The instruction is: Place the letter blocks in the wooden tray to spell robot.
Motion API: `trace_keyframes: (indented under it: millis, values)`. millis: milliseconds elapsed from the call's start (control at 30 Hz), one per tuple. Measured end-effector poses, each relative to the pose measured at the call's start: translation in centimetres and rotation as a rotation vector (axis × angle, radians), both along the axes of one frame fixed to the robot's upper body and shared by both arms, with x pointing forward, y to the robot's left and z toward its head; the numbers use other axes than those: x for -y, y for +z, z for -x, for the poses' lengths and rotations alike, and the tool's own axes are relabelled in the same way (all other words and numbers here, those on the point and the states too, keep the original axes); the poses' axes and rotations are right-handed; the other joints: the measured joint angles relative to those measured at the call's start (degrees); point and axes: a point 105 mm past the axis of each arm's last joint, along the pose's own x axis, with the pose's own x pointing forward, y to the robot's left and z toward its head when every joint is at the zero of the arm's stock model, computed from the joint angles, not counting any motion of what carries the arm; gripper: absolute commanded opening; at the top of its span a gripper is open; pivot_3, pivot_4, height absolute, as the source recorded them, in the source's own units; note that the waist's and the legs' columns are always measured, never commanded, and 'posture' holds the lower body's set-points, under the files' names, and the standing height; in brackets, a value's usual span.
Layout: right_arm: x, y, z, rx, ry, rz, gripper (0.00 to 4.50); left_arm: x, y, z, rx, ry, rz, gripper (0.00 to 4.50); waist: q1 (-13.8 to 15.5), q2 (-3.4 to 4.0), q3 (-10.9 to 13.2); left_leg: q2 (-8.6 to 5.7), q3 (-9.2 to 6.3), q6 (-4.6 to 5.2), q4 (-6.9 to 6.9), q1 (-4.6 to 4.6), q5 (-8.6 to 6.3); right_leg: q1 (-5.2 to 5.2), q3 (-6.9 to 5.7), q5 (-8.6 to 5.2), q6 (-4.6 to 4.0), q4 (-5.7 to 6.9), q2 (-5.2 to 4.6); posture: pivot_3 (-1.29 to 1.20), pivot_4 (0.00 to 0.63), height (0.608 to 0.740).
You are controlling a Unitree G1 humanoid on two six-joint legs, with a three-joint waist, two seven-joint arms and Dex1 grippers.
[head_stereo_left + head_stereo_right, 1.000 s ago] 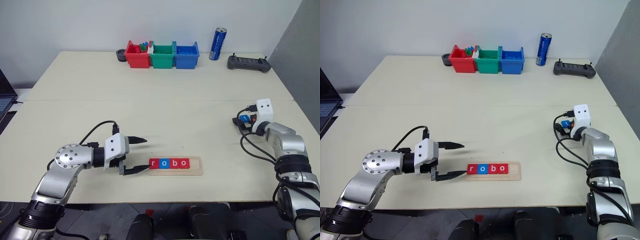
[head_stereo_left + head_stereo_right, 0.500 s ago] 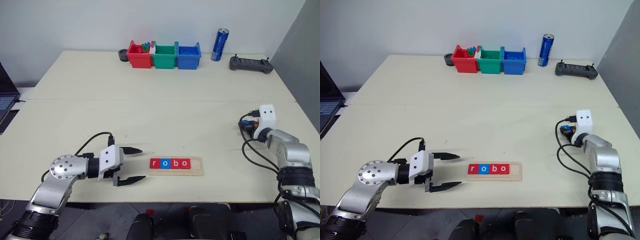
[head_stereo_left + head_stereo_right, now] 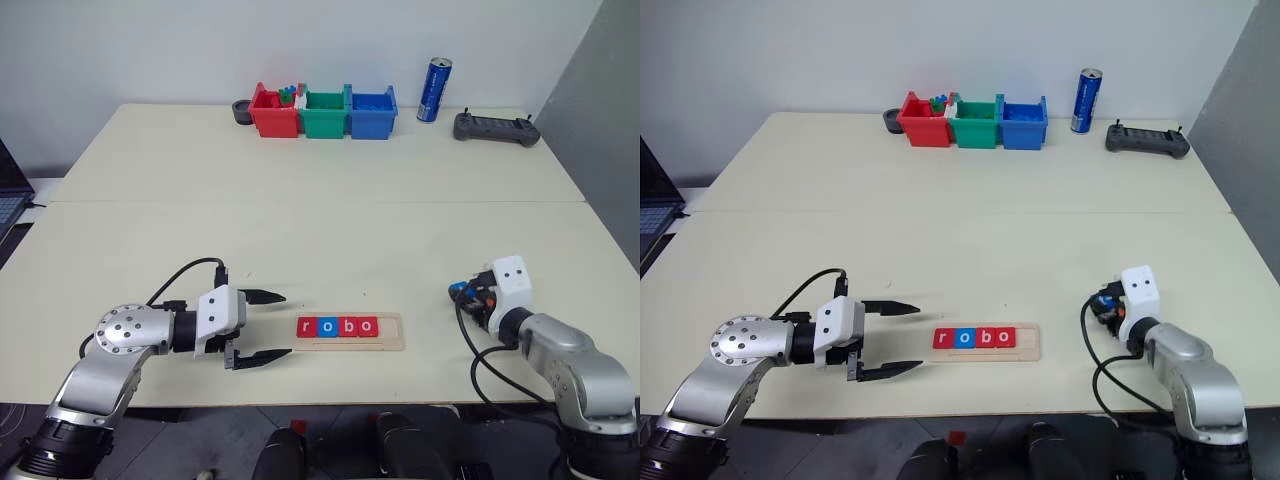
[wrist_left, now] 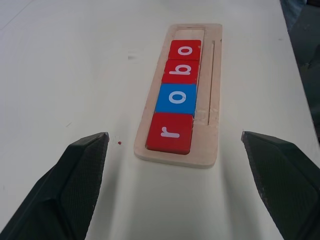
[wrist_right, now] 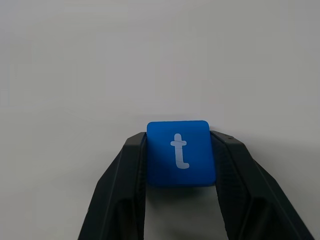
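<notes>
Four letter blocks point(image 3: 339, 326) reading "robo" lie in the wooden tray point(image 3: 392, 334) near the desk's point(image 3: 320, 210) front edge. The left gripper point(image 3: 268, 326) stands wide open just beside the tray's end; the right gripper point(image 5: 181, 150) clamps the blue "t" block point(image 5: 180, 152).

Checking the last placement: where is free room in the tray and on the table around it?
The long pale wooden tray has one bare slot at its right end, beside the last red letter block. Bare table lies between tray and right hand, which holds the blue t block. The left hand crowds the tray's left end.
</notes>
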Motion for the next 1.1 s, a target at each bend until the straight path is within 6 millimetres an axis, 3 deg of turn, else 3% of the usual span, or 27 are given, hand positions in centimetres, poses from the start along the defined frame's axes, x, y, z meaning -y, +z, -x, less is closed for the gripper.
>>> trace_keyframes:
  millis: [200, 500, 633, 800, 933, 1033, 1100]
  values:
    - [-1.7, -0.3, 1.7, -0.014, -0.004, -0.045, 1.48, -0.3, 0.2, -0.6, 0.000, 0.000, 0.000, 4.50, -0.10, -0.06, -0.04, 0.03, 0.01, 0.00, 0.00, 0.02, 0.00, 0.00, 0.01, -0.01, 0.01, 0.00, 0.02, 0.00, 0.150, 0.740]
    - [-3.1, 0.6, 1.5, 0.028, -0.019, -0.119, 4.46, -0.4, 0.0, -0.9, 0.014, -0.005, 0.005, 4.50, -0.10, -0.02, -0.01, 0.02, 0.06, -0.01, 0.01, 0.01, 0.01, -0.01, 0.05, -0.01, 0.02, 0.00, 0.01, 0.00, 0.150, 0.740]
    - [-2.6, 3.1, 0.4, 0.104, 0.049, -0.067, 4.46, -0.5, -0.1, -0.8, 0.012, -0.009, 0.003, 4.50, -0.06, 0.07, 0.04, 0.01, 0.06, -0.01, 0.01, -0.03, 0.01, -0.04, 0.04, -0.01, 0.02, -0.03, 0.00, 0.00, 0.150, 0.740]
    - [-1.0, 5.0, 0.9, 0.098, 0.362, 0.102, 4.46, -0.4, -0.3, -0.8, 0.008, -0.013, -0.002, 4.50, 0.13, 0.06, 0.08, -0.02, 0.05, 0.01, -0.01, -0.08, 0.00, -0.04, 0.00, -0.01, 0.00, -0.11, -0.02, 0.00, 0.150, 0.740]
    - [-0.3, 3.9, 1.7, 0.045, 0.664, 0.285, 4.46, 0.1, -0.5, -0.7, 0.007, -0.024, -0.001, 4.50, 0.06, 0.03, 0.10, -0.02, 0.09, 0.01, 0.02, -0.07, -0.01, -0.04, 0.03, -0.02, 0.03, -0.11, -0.03, 0.00, 0.150, 0.740]
    - [0.7, 1.9, 2.0, -0.024, 0.799, 0.361, 4.46, 0.3, -0.4, -0.7, 0.012, -0.026, -0.002, 4.50, 0.05, 0.00, 0.11, -0.01, 0.11, 0.01, 0.04, -0.06, -0.01, -0.03, 0.04, -0.01, 0.03, -0.09, -0.02, 0.00, 0.150, 0.740]
    - [0.7, 1.6, 1.3, -0.021, 0.862, 0.386, 4.46, 0.5, -0.3, -0.7, 0.006, -0.026, -0.003, 4.50, -0.15, 0.01, 0.13, -0.01, 0.14, 0.01, 0.06, -0.02, 0.00, -0.03, 0.07, 0.02, -0.02, -0.06, -0.02, 0.00, 0.150, 0.740]
